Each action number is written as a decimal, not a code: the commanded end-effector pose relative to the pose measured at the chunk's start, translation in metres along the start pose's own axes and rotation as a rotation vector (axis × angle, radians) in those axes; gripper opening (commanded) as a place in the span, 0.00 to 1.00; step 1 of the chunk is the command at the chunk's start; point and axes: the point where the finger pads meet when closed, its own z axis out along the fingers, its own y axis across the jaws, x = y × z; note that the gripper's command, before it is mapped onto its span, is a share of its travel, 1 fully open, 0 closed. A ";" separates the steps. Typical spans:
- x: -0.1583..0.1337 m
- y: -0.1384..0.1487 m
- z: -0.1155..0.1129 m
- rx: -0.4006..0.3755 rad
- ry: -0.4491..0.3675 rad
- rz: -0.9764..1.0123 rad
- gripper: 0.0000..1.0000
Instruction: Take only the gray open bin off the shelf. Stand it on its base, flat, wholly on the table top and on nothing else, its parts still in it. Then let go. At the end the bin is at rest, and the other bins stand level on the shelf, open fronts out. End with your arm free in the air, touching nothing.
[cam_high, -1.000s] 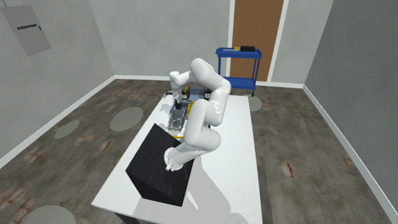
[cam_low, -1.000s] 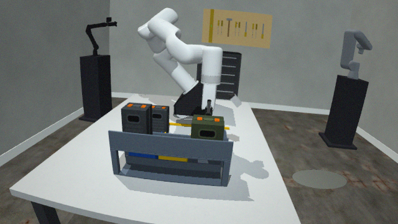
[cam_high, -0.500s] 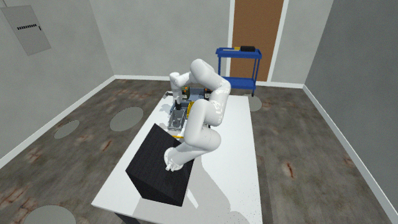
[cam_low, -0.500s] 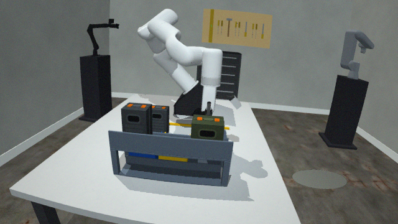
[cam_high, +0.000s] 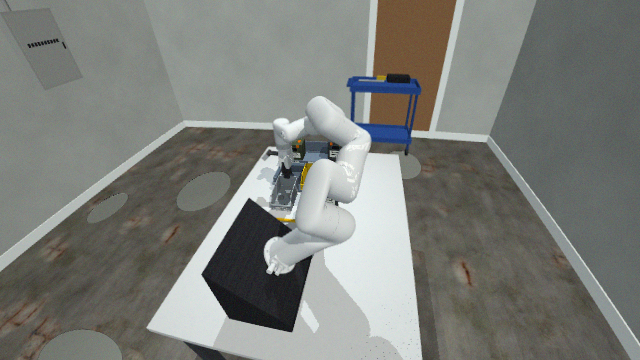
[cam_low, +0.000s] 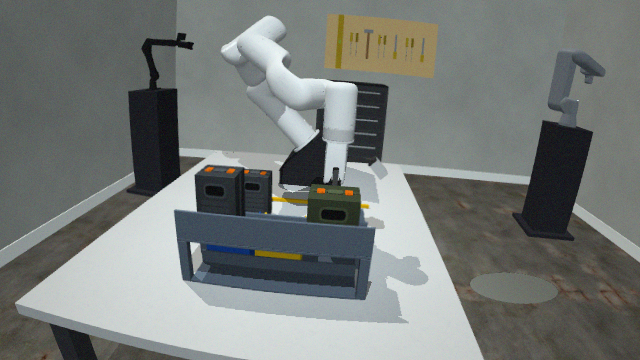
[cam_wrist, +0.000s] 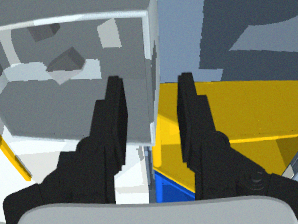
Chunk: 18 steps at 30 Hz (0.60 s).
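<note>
The gray open bin (cam_wrist: 73, 90) shows in the wrist view with gray parts lying inside it. In the top view the gray bin (cam_high: 285, 192) sits in front of the shelf (cam_high: 312, 150), close to the arm. My gripper (cam_wrist: 151, 93) points down with its fingers partly apart, astride the bin's right side wall. The left finger is inside the bin and the right finger is over the yellow bin (cam_wrist: 233, 116). The fingers do not press on the wall. The gripper's finger tips are hidden behind the green box in the exterior view.
A blue bin (cam_wrist: 174, 189) lies beside the yellow one. The gray shelf (cam_low: 275, 245) carries two dark boxes (cam_low: 219, 190) and a green box (cam_low: 334, 204) on top. The arm's black base block (cam_high: 255, 265) stands on the table's near half.
</note>
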 end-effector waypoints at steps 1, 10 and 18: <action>0.000 0.001 0.000 -0.004 0.002 0.001 0.33; 0.000 0.001 0.008 -0.004 0.002 0.001 0.33; 0.000 0.001 0.010 -0.004 0.002 0.001 0.33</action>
